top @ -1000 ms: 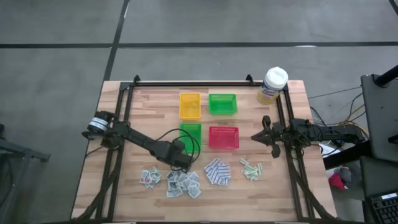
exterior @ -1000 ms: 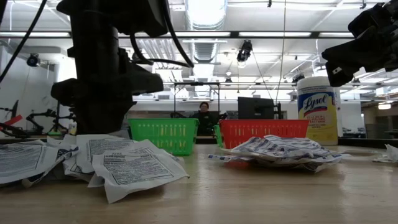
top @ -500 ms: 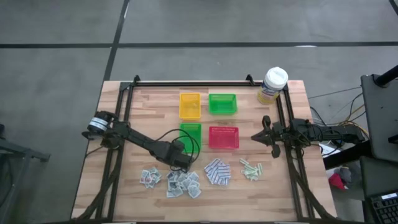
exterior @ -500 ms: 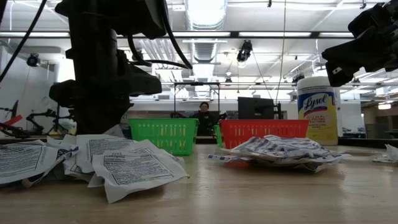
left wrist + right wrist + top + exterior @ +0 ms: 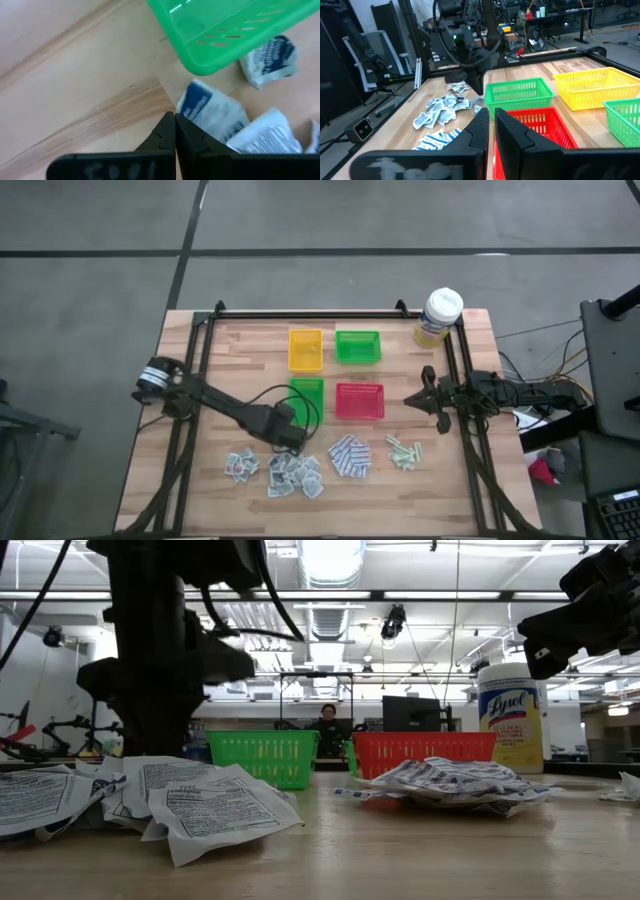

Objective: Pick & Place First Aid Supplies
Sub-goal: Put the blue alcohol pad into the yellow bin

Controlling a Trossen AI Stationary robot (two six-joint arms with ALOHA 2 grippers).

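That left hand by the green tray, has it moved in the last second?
Barely. In the high view the left hand stays beside the nearer green tray, above the white packets; only its fingers have pinched shut.

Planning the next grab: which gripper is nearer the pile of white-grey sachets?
Left. The left gripper sits shut at the edge of the sachet pile; the right gripper waits beyond the red tray.

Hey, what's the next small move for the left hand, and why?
Probably opening the fingers again. The left hand is shut with its tips at the edge of a blue-and-white packet, beside the green tray. Whether the packet is actually pinched can't be told, and opening would allow a fresh grip. The right hand waits at the table's right side.
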